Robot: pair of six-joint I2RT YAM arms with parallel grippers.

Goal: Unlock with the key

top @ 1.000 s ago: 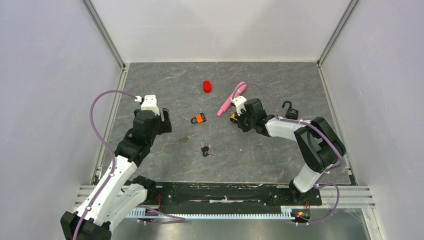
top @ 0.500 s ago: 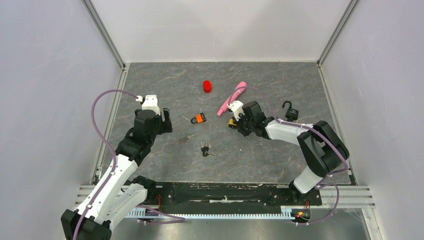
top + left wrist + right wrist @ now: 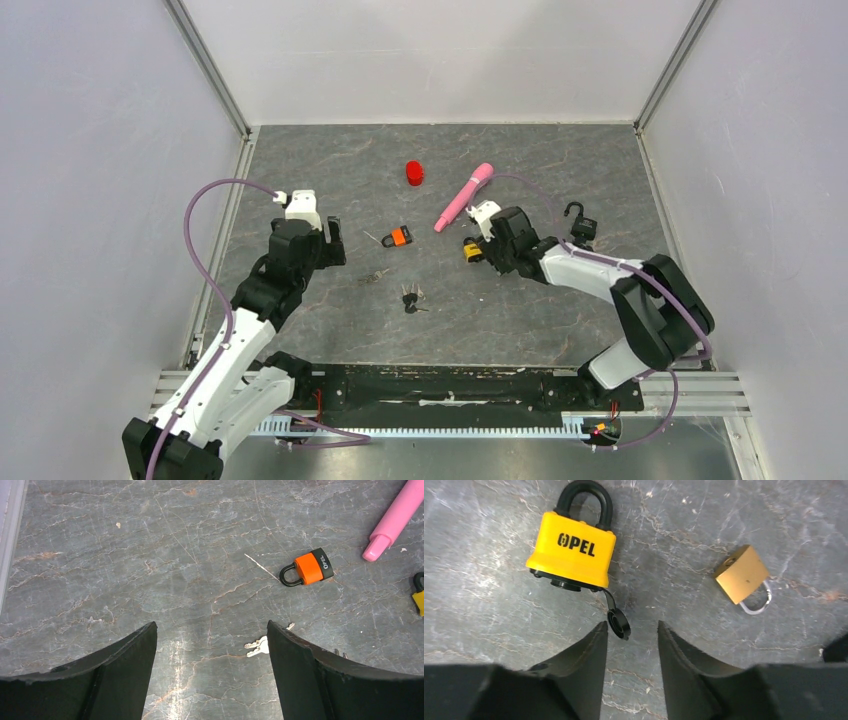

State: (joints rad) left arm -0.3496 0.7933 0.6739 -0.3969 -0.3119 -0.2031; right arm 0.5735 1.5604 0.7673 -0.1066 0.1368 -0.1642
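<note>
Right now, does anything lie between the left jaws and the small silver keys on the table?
Nothing visible does. The small silver keys lie on the grey tabletop, partly behind one finger; the orange padlock sits farther off.

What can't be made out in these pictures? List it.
Left wrist: yellow plastic padlock cut off by right edge.
Left wrist: small silver keys partly behind left end effector.
Top: dark key bunch too small to count.
Right wrist: that padlock's key slot not visible.
</note>
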